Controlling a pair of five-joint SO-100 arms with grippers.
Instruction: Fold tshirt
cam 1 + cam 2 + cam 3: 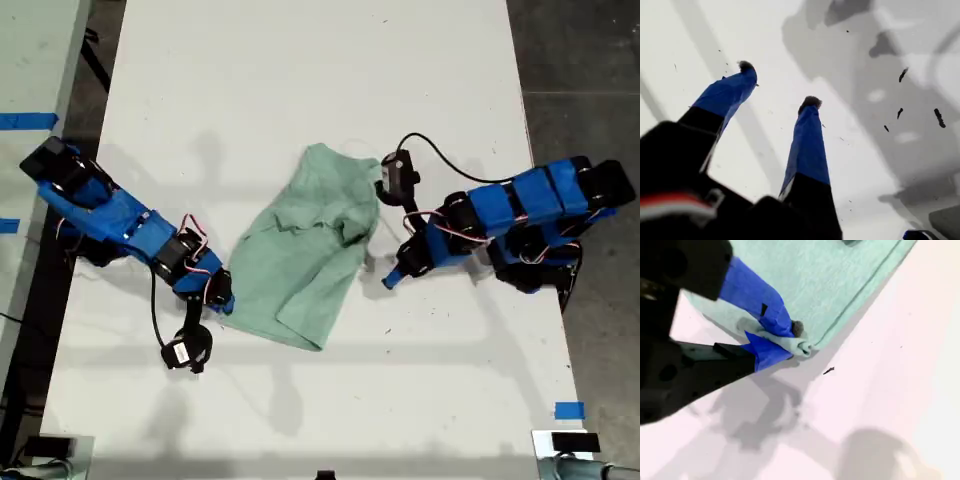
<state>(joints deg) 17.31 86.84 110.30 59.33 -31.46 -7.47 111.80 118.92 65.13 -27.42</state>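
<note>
The second tool [785, 342] is clamped on a hem corner of the tshirt [305, 250], lower left of the crumpled cloth at the exterior view's centre. The first tool [777, 85] is held apart above bare tabletop [300, 60]. The fabric is judged light and limp; hems and corners are recommended for gripping.

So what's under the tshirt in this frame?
Only the white table shows around the tshirt, which lies crumpled on it. My second pincer pinches one corner. Whatever the bunched cloth covers is hidden. My first pincer hangs open over bare table.
</note>
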